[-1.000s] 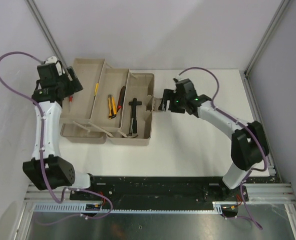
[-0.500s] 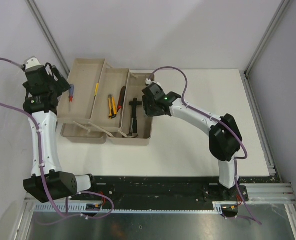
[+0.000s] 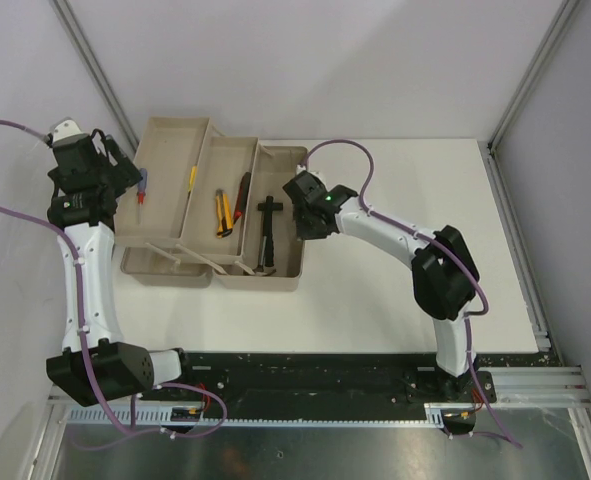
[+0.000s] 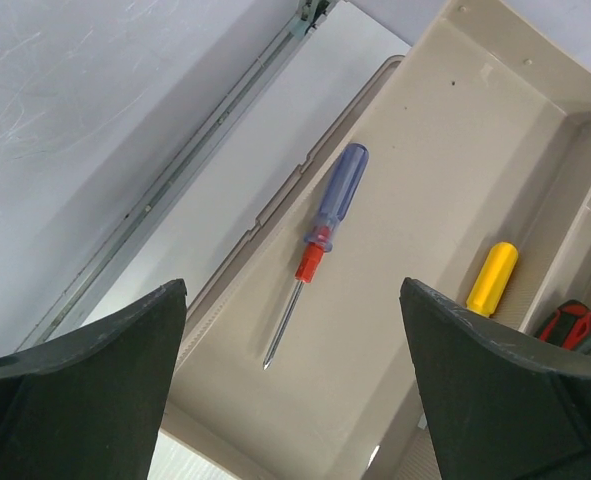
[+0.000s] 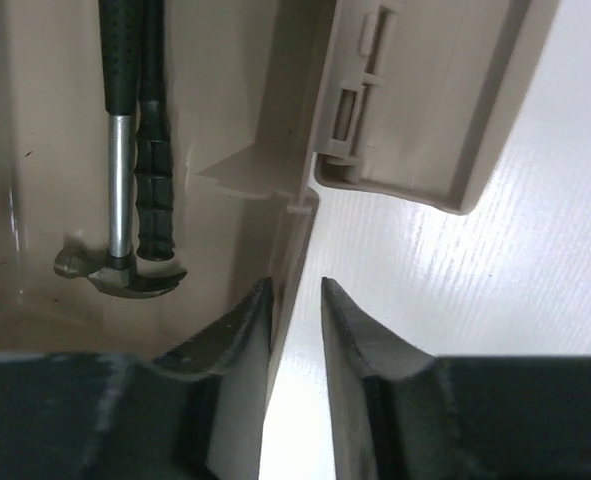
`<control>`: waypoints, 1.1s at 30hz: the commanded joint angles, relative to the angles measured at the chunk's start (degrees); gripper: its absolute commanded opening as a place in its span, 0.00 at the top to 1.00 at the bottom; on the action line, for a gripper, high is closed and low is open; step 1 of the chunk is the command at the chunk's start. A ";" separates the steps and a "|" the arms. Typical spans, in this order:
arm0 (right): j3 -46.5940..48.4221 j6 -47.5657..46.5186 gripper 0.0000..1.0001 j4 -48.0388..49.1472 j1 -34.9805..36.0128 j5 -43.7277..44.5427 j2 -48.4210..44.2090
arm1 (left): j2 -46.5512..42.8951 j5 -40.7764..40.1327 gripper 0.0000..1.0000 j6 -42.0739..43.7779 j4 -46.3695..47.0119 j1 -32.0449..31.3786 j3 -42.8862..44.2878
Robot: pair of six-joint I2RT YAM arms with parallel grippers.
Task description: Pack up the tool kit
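Tool kit (image 3: 265,280) sits open on the white table (image 5: 495,320), folded out into 3 beige sections side by side, towards the L half of the tabletop in the top view. L gripper (image 4: 293,300) hangs over the outermost L section w/ its fingers (image 4: 85,390) spread wide and nothing between them. Directly below, a screwdriver (image 4: 315,255) w/ a blue handle & red collar lies flat on that section's floor, tip pointing towards the wrist cam. A yellow handle (image 4: 492,278) lies on the same floor, well apart from the screwdriver & close to the wall of the next section. A red-and-black bit of another tool (image 4: 570,325) peeks from that next section, too cropped to identify. From the top view the middle section holds a yellow utility knife & a red-handled tool (image 3: 241,195), near each other. R gripper (image 5: 295,285) is down at the R wall of the deepest section. Its fingers are drawn close together & straddle that wall, 1 inside the box & 1 outside over the table. A thin strip of white table shows between the wall & the outer finger, so it isn't pinching the wall as far as the wrist cam shows. Inside that section a black hammer (image 5: 121,190) lies flat w/ its head towards the cam, and a black ribbed handle (image 5: 155,190) lies right against it. The latch (image 5: 415,110) sticks out from the R wall over the table.
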 commanded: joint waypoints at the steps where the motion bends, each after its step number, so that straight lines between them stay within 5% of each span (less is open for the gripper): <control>1: 0.83 0.32 0.75 -0.32 -1.67 -2.53 2.68 | -1.55 1.91 0.09 -1.12 1.40 0.50 -0.02; 6: 2.38 1.38 0.96 -1.17 -4.69 -2.14 3.68 | -1.24 4.47 0.08 -1.20 1.39 0.46 0.21; 10: -1.18 2.27 1.00 -0.41 -8.47 -1.73 0.67 | -1.18 5.49 0.08 -1.13 1.43 0.63 0.09; 28: -20.19 1.82 1.00 1.46 -23.24 0.39 -13.17 | 2.21 7.18 0.08 -4.29 2.59 0.63 -6.24; 33: -21.93 1.80 0.79 3.71 -23.77 -2.66 -13.46 | 3.93 10.38 0.08 -3.59 4.52 0.65 -13.92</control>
